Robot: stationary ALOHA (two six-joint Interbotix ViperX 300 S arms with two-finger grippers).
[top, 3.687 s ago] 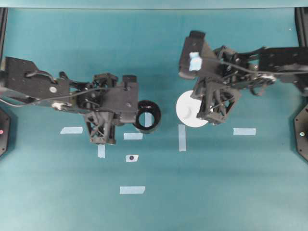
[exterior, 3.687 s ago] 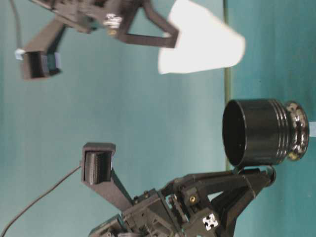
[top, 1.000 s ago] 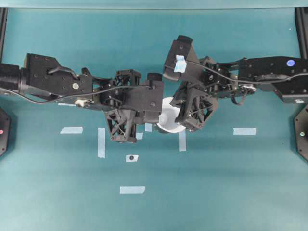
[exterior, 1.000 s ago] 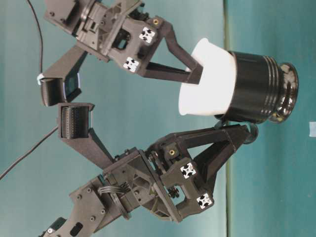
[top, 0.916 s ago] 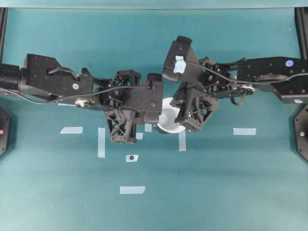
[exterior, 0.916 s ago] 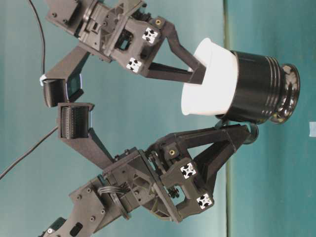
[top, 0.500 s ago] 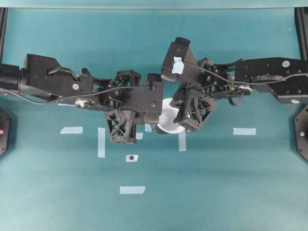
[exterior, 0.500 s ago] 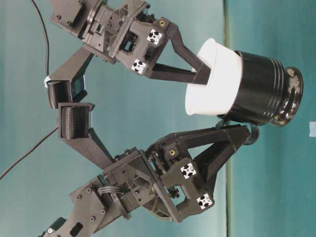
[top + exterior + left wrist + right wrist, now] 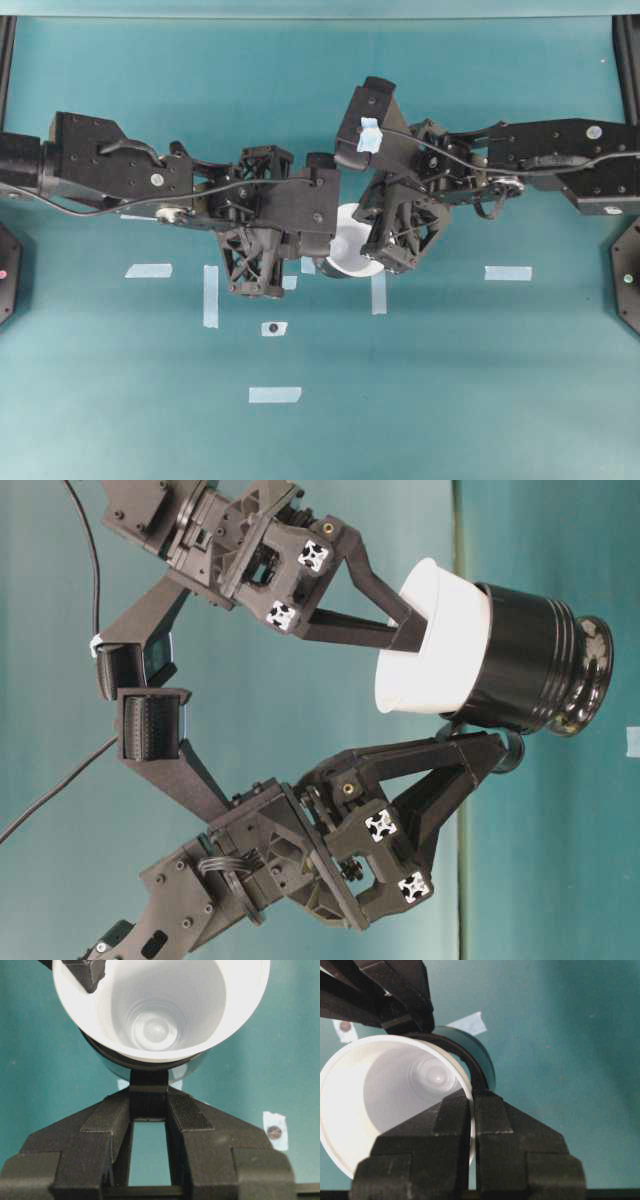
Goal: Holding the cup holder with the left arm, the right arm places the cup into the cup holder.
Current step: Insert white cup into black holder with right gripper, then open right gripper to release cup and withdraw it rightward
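Note:
The white cup (image 9: pixel 430 650) sits nested in the glossy black cup holder (image 9: pixel 525 670), with its wide rim standing proud of the holder's mouth. My left gripper (image 9: pixel 148 1092) is shut on the holder's short side tab (image 9: pixel 148 1077), just below the cup (image 9: pixel 165 1005). My right gripper (image 9: pixel 472 1102) is shut on the cup's wall (image 9: pixel 380 1095), one finger inside and one outside. The holder's edge (image 9: pixel 475 1050) shows behind the cup. From overhead only part of the cup (image 9: pixel 345 255) shows between the two arms, and the holder is almost hidden.
Pale tape strips lie on the teal table (image 9: pixel 450 380) at the left (image 9: pixel 148 270), the right (image 9: pixel 508 272) and the front (image 9: pixel 274 394). A small tape piece with a dark dot (image 9: pixel 272 328) lies in front of the left arm.
The right gripper has carried the cup across and set it into the holder. Over the last second the cup has stayed at about the same depth. The left gripper has kept its hold on the tab.

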